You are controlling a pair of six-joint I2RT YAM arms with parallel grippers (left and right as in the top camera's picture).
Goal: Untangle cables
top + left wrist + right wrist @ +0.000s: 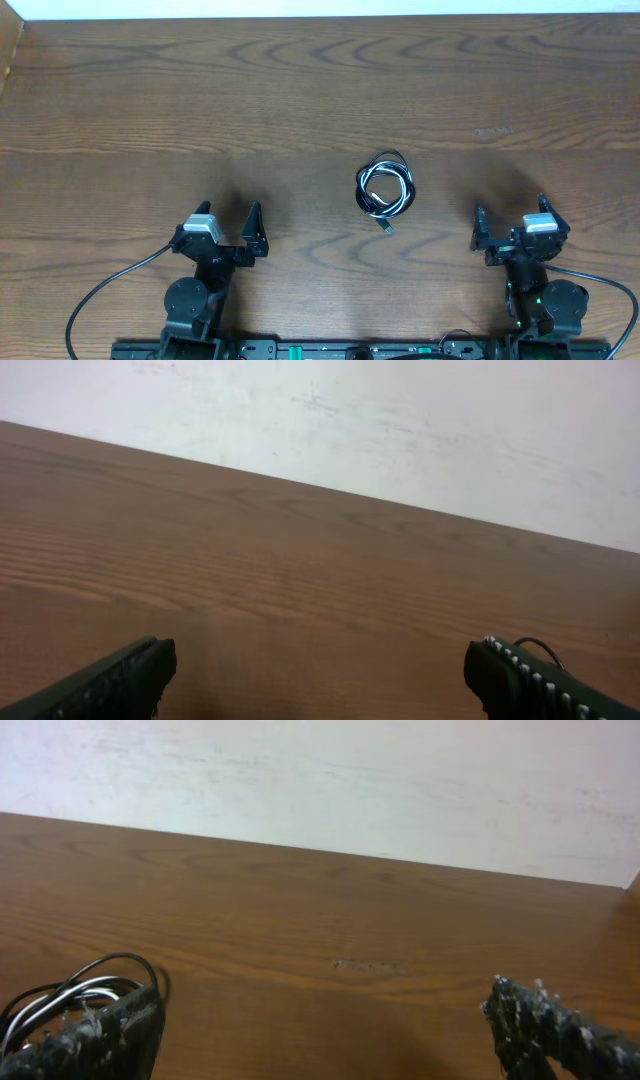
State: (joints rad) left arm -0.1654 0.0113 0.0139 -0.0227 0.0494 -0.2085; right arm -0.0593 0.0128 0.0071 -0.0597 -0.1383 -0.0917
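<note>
- As you look down from overhead, your left gripper (232, 214) sits at the near left of the table (300, 90), fingers spread wide and holding nothing.
- The cables (385, 187) lie near the middle in one small coiled bundle, with black and white strands looped together. They are well apart from both grippers.
- Your right gripper (510, 214) sits at the near right, fingers likewise parted and gripping nothing.
</note>
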